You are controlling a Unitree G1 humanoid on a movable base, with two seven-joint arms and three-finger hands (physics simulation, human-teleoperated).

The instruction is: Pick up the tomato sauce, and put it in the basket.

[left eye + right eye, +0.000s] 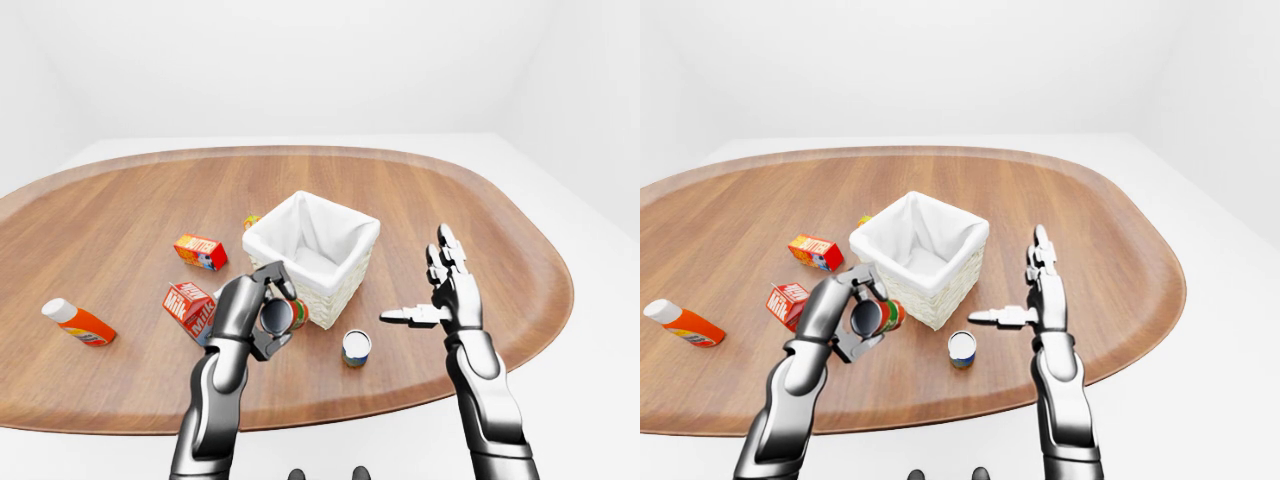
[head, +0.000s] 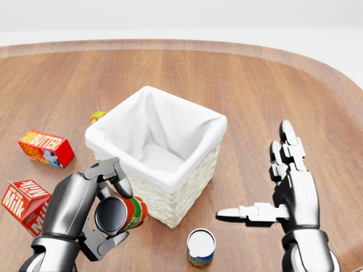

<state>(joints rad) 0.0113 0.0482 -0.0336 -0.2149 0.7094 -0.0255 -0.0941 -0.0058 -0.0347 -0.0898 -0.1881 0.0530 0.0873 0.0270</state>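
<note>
The tomato sauce can (image 2: 131, 213), with a red and green label, lies on its side in my left hand (image 2: 113, 212), whose fingers are closed round it. It is held just above the table by the lower left corner of the white-lined wicker basket (image 2: 195, 190), outside the basket. My right hand (image 2: 258, 175) is open and empty to the right of the basket, fingers up and thumb pointing left.
A second can (image 2: 201, 247) stands upright below the basket between my hands. A milk carton (image 2: 25, 205) and a butter box (image 2: 45, 148) lie left of my left hand. An orange bottle (image 1: 78, 322) stands far left. A small orange object (image 2: 97, 117) sits by the basket's upper left.
</note>
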